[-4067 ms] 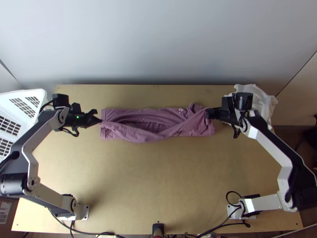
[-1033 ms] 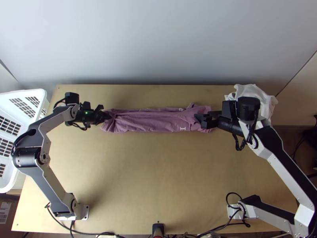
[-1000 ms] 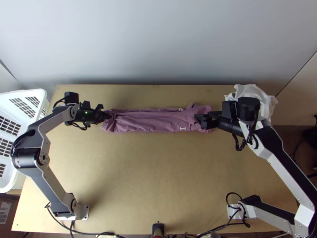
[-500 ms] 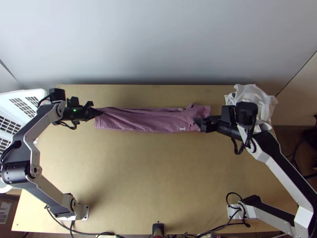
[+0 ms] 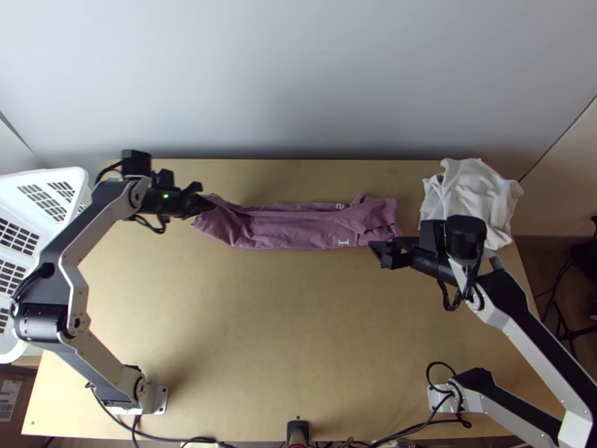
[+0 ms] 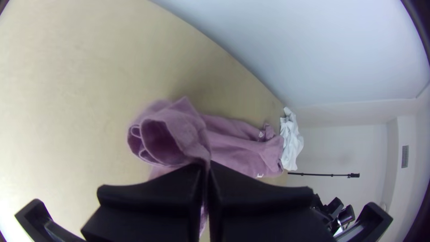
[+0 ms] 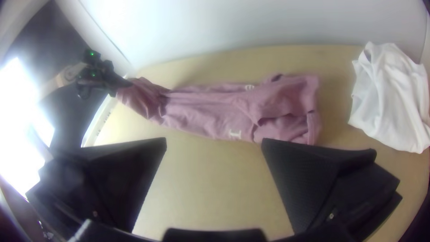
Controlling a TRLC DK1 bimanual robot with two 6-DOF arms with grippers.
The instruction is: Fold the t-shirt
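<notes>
The t-shirt [image 5: 291, 228] lies as a long, narrow, creased strip across the far part of the table [image 5: 283, 328], its left end lifted off the surface and its right end loosely rumpled. The left gripper [image 5: 200, 204] is closed on the fabric at the lifted left end, with the fingers pressed together. The right gripper [image 5: 377, 252] is positioned by the near edge of the right end, fingers widely parted, with nothing between them.
</notes>
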